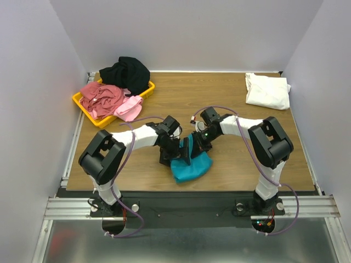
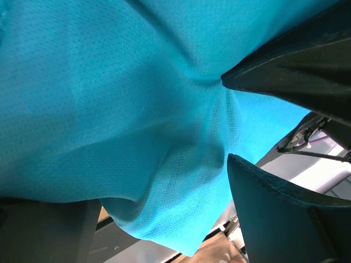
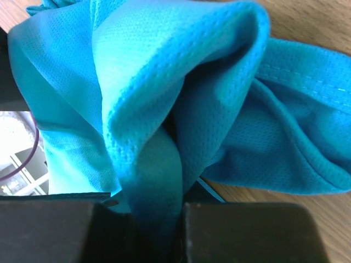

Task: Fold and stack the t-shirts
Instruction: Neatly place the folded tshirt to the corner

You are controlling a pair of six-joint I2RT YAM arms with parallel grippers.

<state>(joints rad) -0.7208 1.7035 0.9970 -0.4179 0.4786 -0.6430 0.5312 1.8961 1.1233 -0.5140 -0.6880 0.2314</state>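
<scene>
The teal-blue t-shirt [image 1: 192, 166] hangs bunched near the table's front middle, between my two grippers. My right gripper [image 1: 195, 144] is shut on a fold of it; in the right wrist view the cloth [image 3: 164, 87] is pinched between the two dark fingers [image 3: 247, 230]. My left gripper [image 1: 172, 153] sits over the left part of the shirt, jaws wide apart. In the left wrist view the teal cloth [image 2: 109, 98] drapes across the gap between its fingers [image 2: 274, 219]. The black shirt [image 1: 125, 71], dusty red shirt [image 1: 101, 96] and pink shirt [image 1: 130, 108] lie heaped at the back left. The white shirt [image 1: 267, 90] lies folded at the back right.
A yellow plastic tray [image 1: 81, 105] at the back left holds the red and pink shirts, with the black one over its far edge. The wooden table [image 1: 236, 159] is walled on the left, back and right. The two arms meet over its front middle.
</scene>
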